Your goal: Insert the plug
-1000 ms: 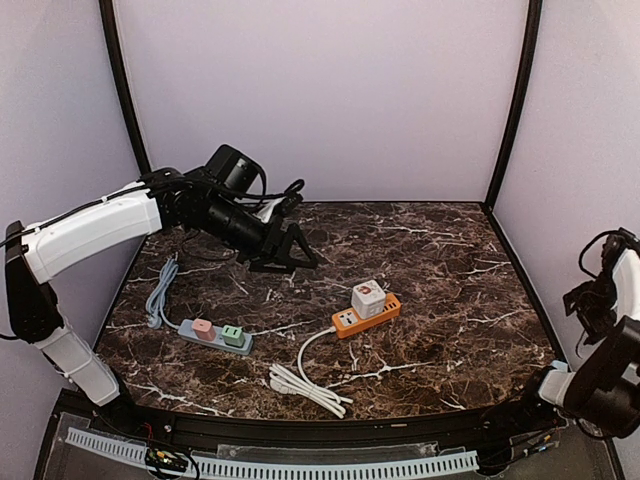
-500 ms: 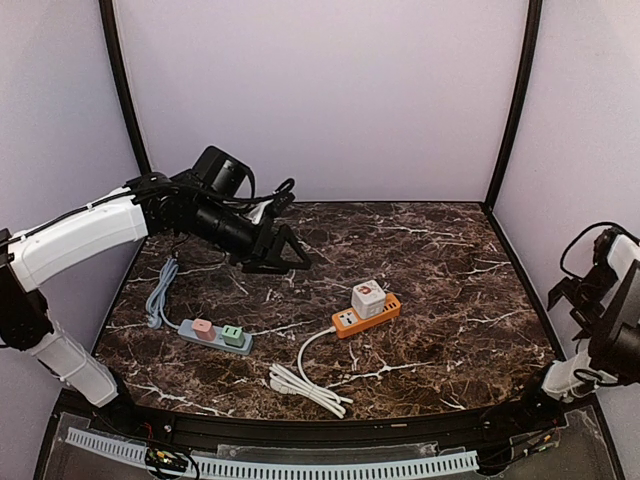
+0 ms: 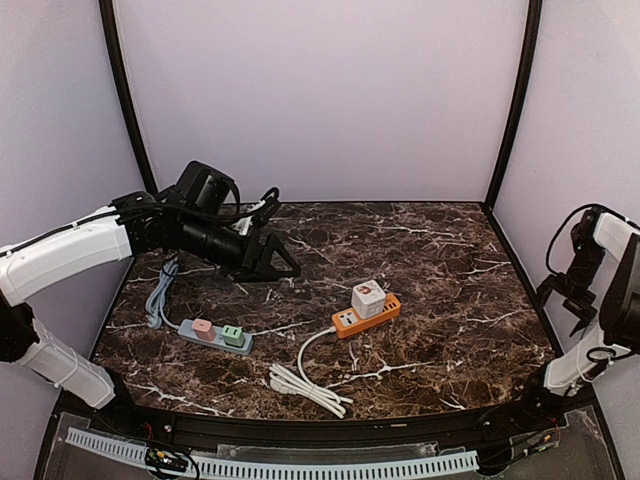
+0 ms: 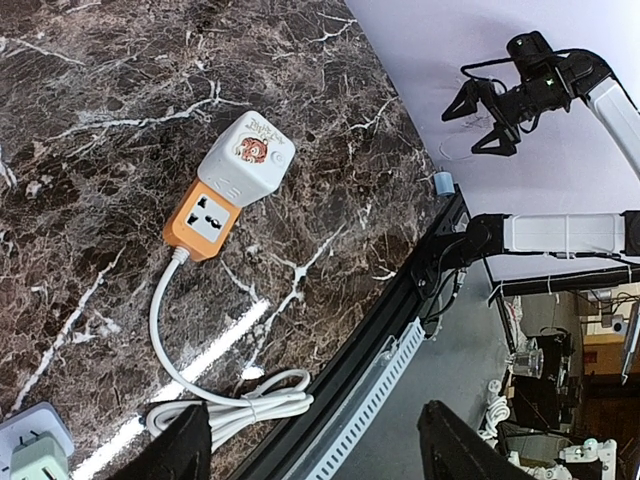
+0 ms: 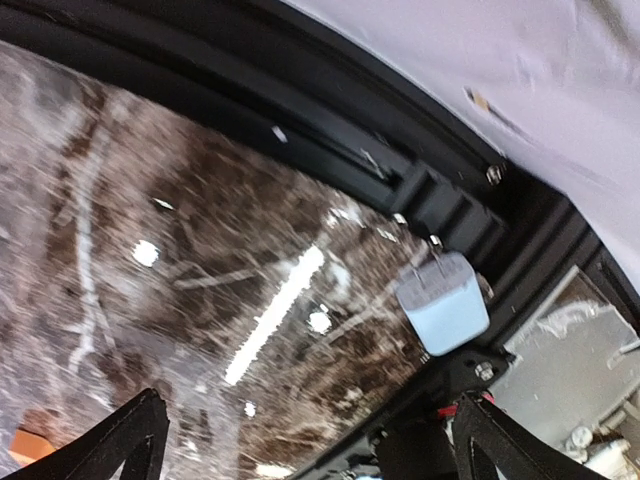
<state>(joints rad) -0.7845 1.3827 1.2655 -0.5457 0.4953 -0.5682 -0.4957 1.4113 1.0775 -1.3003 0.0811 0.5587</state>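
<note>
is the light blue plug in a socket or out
Out. The light blue plug sits loose by the edge of the table, its prongs bare, with no socket around them.

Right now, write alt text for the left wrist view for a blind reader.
An orange power strip with a white cube adapter sitting on it lies on a dark marble table, its white cord coiled near the edge. The left tool, open and empty, frames the bottom; the right tool hangs open beyond the table.
</note>
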